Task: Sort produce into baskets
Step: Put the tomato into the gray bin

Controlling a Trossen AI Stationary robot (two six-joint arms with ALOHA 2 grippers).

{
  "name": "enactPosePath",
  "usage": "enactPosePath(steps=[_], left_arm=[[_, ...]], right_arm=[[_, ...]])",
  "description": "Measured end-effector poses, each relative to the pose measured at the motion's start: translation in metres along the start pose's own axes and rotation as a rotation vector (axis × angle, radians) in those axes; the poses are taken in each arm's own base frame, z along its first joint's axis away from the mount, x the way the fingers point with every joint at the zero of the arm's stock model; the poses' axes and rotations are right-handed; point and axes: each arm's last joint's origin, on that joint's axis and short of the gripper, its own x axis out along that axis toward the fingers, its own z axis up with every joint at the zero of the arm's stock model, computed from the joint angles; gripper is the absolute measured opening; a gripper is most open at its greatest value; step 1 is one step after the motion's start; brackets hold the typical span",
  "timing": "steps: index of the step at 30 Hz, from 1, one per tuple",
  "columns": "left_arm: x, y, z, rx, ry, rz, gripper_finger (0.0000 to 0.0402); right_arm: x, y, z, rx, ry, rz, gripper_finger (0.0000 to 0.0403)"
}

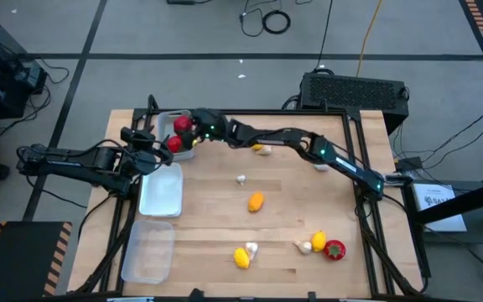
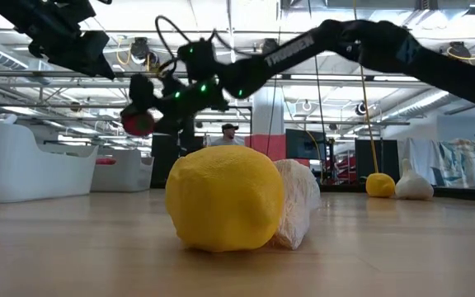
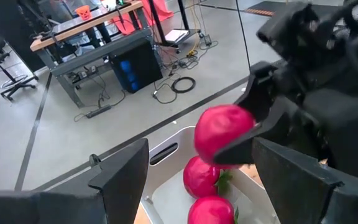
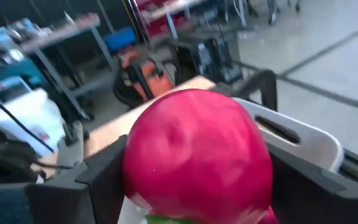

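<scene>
While a red piece [image 1: 182, 125] is gripped in the right claw [image 1: 186, 127] above the far basket [image 1: 164, 120] at ten o'clock, a bounce-out is risked (two reds already inside); the left claw [image 1: 159, 143], empty and wide, crowds it.

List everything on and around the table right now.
Table: one, wooden.
Trays: three, pale, along the left edge: far tray, middle tray, near tray.
Red pieces: four; two in the far tray, one on the near right of the table, one held.
Yellow pieces: four, mid-table, near side and far side.
Garlic bulbs: at least four, whitish.
Right gripper: holds a red piece over the far tray.
Left gripper: open, beside the far tray.
</scene>
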Motion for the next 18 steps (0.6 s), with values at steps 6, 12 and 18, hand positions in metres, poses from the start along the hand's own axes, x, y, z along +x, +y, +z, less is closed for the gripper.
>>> enactPosePath(steps=[6, 12, 18], left_arm=[[0.0, 0.0, 0.0, 0.0, 0.0, 0.0, 0.0293], [0.0, 0.0, 0.0, 0.001, 0.0, 0.001, 0.0293], [0.0, 0.0, 0.0, 0.001, -0.002, 0.004, 0.0293]], right_arm=[[0.005, 0.004, -0.012, -0.043, -0.013, 0.046, 0.03], [0.004, 0.009, -0.023, -0.125, 0.069, 0.036, 0.03], [0.003, 0.011, -0.029, -0.154, 0.113, 0.033, 0.0328]])
